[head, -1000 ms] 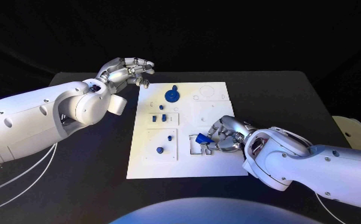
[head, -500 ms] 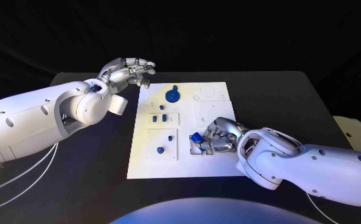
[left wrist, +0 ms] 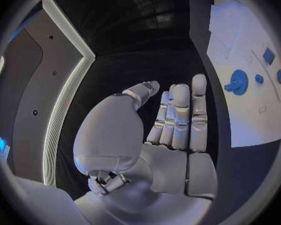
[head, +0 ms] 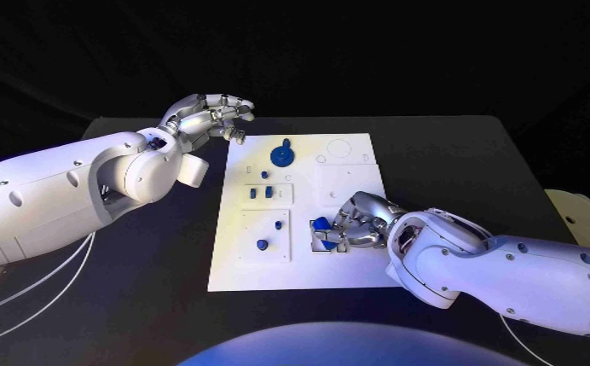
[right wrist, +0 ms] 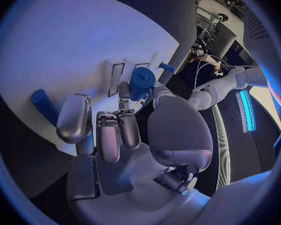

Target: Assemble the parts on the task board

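Right hand (head: 359,223) sits low on the white board (head: 348,272), near its lower right, fingers curled round a small blue part (head: 322,224) w/ rounded top; part is pinched betw. thumb and fingers, right at a rectangular slot in the board. Wrist view: same blue part (right wrist: 141,83) looks like a stubby cylinder, smooth plastic, held at the fingertips (right wrist: 124,92) over thin slot outlines. Left hand (head: 209,118) hovers off the board's upper left corner, above the black table (head: 135,238), holding nothing; its wrist view shows fingers (left wrist: 181,116) straight, side by side, pale grey and matte. Blue gear-like disc (head: 283,157) lies flat near the board's top; smaller blue pieces (head: 259,193) stand mid-board.
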